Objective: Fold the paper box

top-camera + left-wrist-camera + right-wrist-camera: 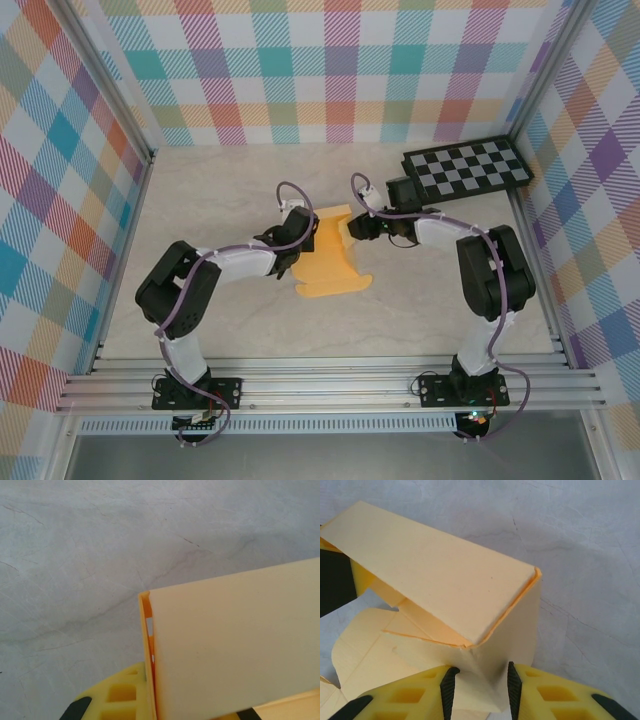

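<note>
Marble tabletop (220, 180); left claw (302, 235) pinching paper box (335, 270); right claw (480, 685) spread astride its corner.

We look down on the table (200, 200) from above and behind the two arms (240, 262), which are mounted at its near edge, with the far wall (330, 70) at the top. From the left wrist we sit very close over the paper box (235, 645), facing down at the tabletop. From the right wrist we look, equally close, past yellow fingers (405, 697). All three views share the box and the tabletop around it.
</note>
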Controlling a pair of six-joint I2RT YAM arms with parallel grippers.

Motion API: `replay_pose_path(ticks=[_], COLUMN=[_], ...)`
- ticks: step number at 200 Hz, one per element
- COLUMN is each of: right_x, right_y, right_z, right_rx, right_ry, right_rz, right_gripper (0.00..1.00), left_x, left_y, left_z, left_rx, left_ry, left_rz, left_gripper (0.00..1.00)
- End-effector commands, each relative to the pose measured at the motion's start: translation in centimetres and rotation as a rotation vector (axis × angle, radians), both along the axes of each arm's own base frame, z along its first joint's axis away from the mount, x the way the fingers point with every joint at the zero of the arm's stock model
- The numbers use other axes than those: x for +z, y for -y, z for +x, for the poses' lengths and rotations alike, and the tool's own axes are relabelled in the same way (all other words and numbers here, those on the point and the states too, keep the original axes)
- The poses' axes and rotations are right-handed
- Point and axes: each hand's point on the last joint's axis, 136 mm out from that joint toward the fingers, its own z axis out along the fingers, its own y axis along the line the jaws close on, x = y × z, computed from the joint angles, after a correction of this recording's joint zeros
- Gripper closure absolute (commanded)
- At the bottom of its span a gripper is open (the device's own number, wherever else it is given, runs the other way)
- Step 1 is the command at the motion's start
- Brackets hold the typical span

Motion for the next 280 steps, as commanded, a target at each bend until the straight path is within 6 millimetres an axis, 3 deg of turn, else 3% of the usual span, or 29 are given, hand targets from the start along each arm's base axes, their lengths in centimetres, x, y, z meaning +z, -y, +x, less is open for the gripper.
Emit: replay_pose_path(ticks=[1,68,134,197,224,269,280], right_x=[2.0,1.9,3.6,4.3,4.5,4.6,4.5], right_y=[-1.5,-0.6,-1.4,-1.2,-0.6,-0.3,0.0], right_z=[-1.2,-1.8,-1.9,-0.4,0.3,1.4,1.7], right_rx=[0.093,0.084,0.047,-0.049,-0.113,-0.273,-0.32], right_ry=[0.077,0.108,0.219,0.288,0.325,0.391,0.39], right_rz=[0.04,-0.014,-0.015,-0.074,-0.123,-0.258,-0.273], right_gripper=[0.63,0.62,0.61,0.62,0.7,0.98,1.0], left_x=[2.7,5.0,7.7,8.9,9.3,8.9,8.7], left_y=[2.9,2.2,2.8,3.2,3.1,3.1,3.1], left_z=[-1.0,-1.3,-1.8,-2.2,-2.4,-2.2,-2.1], left_rx=[-0.125,-0.113,-0.076,-0.082,-0.078,-0.028,-0.019], left_ry=[0.004,0.002,-0.044,-0.054,-0.053,-0.072,-0.078], left_rz=[-0.115,-0.193,-0.293,-0.338,-0.351,-0.383,-0.387], left_gripper=[1.0,1.0,1.0,1.0,1.0,1.0,1.0])
